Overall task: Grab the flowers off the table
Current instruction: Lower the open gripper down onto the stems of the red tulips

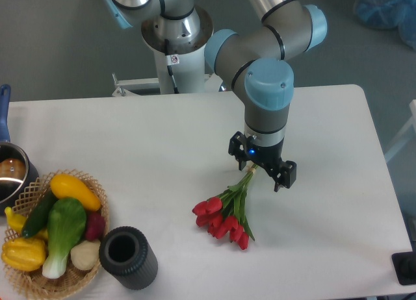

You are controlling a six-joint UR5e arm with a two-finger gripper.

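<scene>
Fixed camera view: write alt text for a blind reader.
A robot arm's gripper hangs open above the stem ends of red tulip flowers on a white table. At lower left sit a basket of vegetables and a black cylinder.

Grey tubular arm (pixel 260 47), pale blue joint caps, white base column with small red-marked sticker, black gripper (pixel 265 167), blue LED glowing.
</scene>
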